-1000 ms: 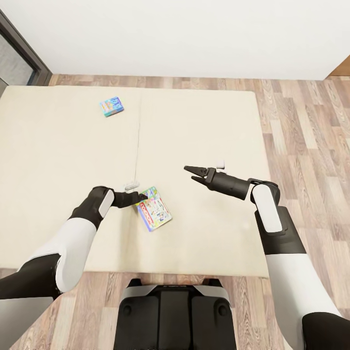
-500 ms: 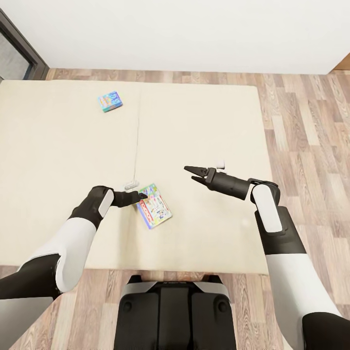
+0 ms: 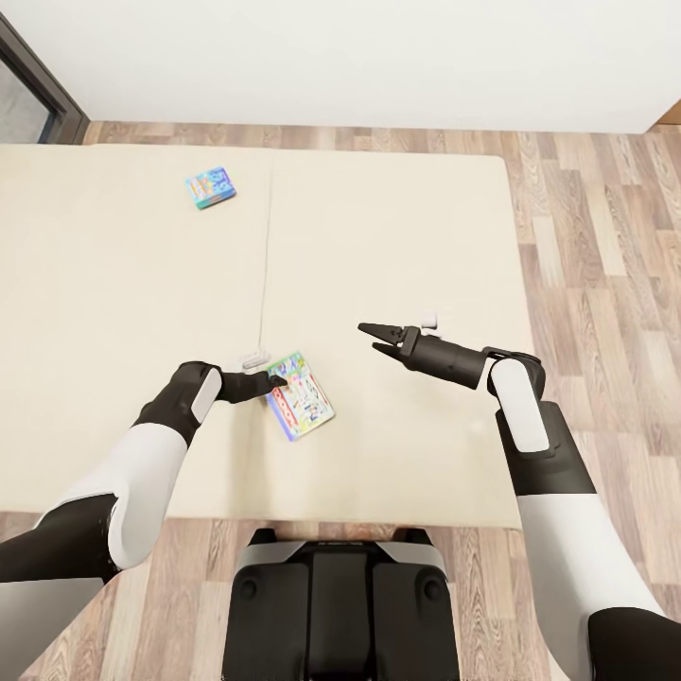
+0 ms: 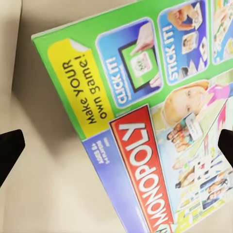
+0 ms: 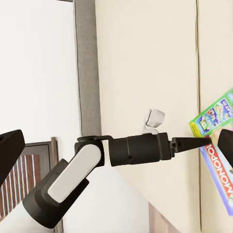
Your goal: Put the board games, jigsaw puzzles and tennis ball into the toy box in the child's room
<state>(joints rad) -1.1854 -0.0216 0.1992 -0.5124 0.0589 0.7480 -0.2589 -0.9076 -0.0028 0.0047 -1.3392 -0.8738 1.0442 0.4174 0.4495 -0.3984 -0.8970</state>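
Note:
Two board games lie on the cream bed [image 3: 123, 284]. The Monopoly box [image 3: 300, 395] rests flat near the bed's front edge, and its lid shows large in the left wrist view [image 4: 145, 141]. My left gripper [image 3: 276, 381] hovers at that box's left edge, open, its fingertips [image 4: 9, 148] spread wide, one over bare mattress and the other over the lid. A smaller blue board game [image 3: 211, 187] lies far back on the left. My right gripper [image 3: 374, 338] hangs open above bare mattress, right of the Monopoly box [image 5: 218, 150], holding nothing.
Wooden floor [image 3: 605, 265] runs along the bed's right side and behind it, up to a white wall [image 3: 359, 57]. A dark door frame [image 3: 38, 85] stands at the far left. My own base [image 3: 340, 605] is against the bed's front edge.
The whole view has shifted: bed and both boxes slid a little upward in the picture, so the camera moved. Both arms hold the same pose; both grippers stay open.

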